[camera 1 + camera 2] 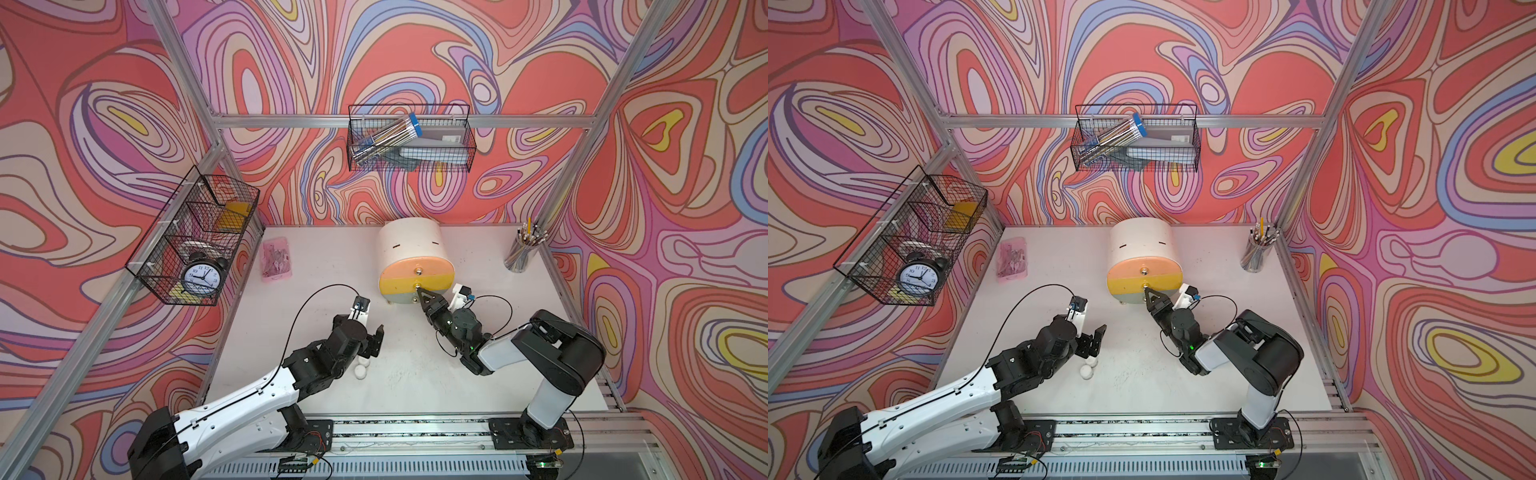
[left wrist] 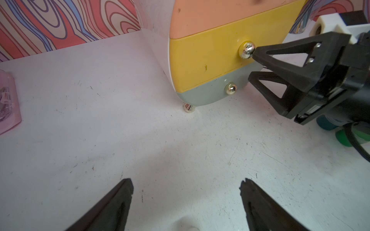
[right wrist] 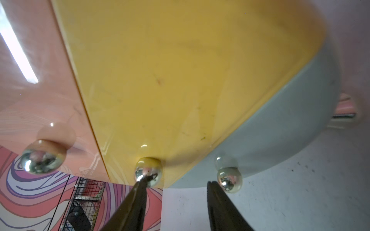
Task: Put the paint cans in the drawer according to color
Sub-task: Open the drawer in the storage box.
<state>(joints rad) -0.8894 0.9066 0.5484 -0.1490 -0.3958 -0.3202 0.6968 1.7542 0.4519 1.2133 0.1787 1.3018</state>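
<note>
The drawer (image 1: 415,266) is a cream chest with peach, yellow and grey-green fronts, all pushed in. My right gripper (image 3: 176,182) is open at its front. One fingertip (image 3: 140,181) touches the yellow front's gold knob (image 3: 148,172); the other sits beside the grey-green front's knob (image 3: 229,180), and nothing is between them. My left gripper (image 2: 186,184) hangs open over bare table, just above two white-lidded paint cans (image 1: 361,369). A teal paint can (image 2: 328,124) and a green one (image 2: 344,138) lie behind the right gripper (image 2: 252,66). The other paint cans are out of view.
A pink box of clips (image 1: 276,259) lies at the table's back left. A clear cup of pencils (image 1: 521,251) stands at the back right. Black wire baskets hang on the left wall (image 1: 195,241), holding a clock, and on the back wall (image 1: 409,139).
</note>
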